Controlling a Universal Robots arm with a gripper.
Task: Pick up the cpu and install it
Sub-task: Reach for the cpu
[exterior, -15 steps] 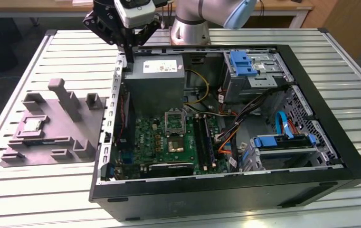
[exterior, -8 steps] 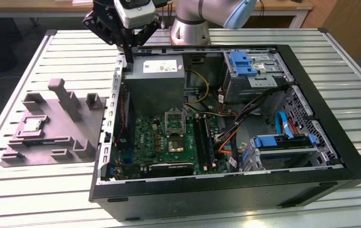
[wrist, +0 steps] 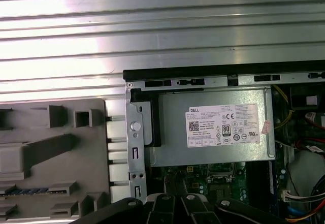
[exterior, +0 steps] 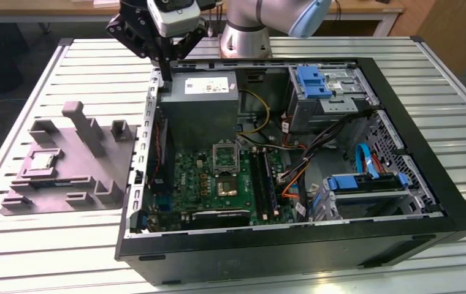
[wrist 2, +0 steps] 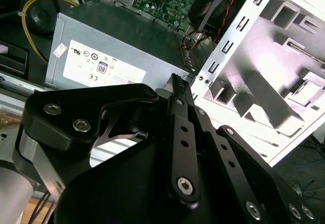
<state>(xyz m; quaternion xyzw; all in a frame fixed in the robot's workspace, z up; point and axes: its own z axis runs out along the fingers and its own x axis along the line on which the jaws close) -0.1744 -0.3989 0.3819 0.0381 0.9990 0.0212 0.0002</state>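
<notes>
- cpu [exterior: 41, 161]: flat, silvery top up, in a recess of the grey tray [exterior: 94, 165], on the exterior view's left, outside the computer case [exterior: 429, 184].
- Grey tray: on the slatted surface [exterior: 37, 86], just beside the side wall of the computer case.
- End effector [exterior: 162, 60]: above the far corner of the computer case, near the edge of the grey power supply [exterior: 204, 107], well apart from the cpu.
- Fingers [wrist 2: 179, 112]: drawn together at the tips in the second wrist view, nothing held between them.
- Black socket [exterior: 226, 157]: metal-framed, on the green motherboard [exterior: 192, 177], just beside the power supply and apart from the end effector.
- In the first wrist view: power supply [wrist: 213, 127] and grey tray [wrist: 56, 183] side by side, with the metal wall of the computer case [wrist: 134, 148] between them.
</notes>
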